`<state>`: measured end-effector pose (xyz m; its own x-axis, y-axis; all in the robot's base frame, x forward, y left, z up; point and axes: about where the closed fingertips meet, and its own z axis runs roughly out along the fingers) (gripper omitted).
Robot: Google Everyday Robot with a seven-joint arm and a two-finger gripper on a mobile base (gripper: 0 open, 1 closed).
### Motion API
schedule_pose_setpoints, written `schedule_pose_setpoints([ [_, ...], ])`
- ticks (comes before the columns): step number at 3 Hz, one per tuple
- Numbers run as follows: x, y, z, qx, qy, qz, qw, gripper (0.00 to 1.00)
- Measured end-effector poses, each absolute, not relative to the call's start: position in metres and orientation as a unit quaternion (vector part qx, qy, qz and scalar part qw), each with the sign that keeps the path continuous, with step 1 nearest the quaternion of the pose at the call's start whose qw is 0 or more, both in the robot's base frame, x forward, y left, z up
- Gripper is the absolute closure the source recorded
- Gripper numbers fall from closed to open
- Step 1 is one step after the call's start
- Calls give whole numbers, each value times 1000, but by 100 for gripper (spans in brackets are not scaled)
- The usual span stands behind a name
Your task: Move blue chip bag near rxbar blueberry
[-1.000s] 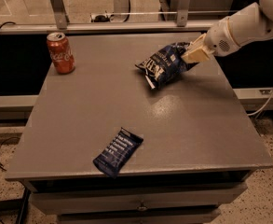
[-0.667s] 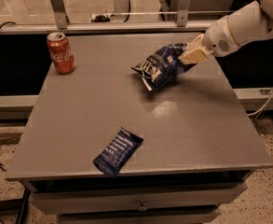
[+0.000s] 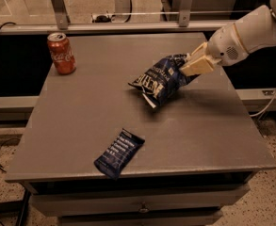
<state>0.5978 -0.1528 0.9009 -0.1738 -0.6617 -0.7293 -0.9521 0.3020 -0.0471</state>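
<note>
The blue chip bag is a crinkled dark blue foil bag with white block lettering, held tilted just above the middle right of the grey table. My gripper comes in from the right on a white arm and is shut on the bag's right end. The rxbar blueberry, a small flat dark blue wrapper with white text, lies near the table's front edge, down and left of the bag and apart from it.
A red soda can stands upright at the table's back left corner. A metal rail and posts run behind the table. A cable hangs off the right side.
My gripper has carried the chip bag left and toward the front, closer to the bar wrapper. The wrapper and the can have not moved.
</note>
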Motion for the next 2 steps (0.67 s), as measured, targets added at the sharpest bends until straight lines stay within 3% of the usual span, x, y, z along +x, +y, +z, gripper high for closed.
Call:
schedule_pose_setpoints([
  [1,572,-157,897,-573,715,231,326,100],
  [2,548,-155,891,-602,687,252,318,84],
])
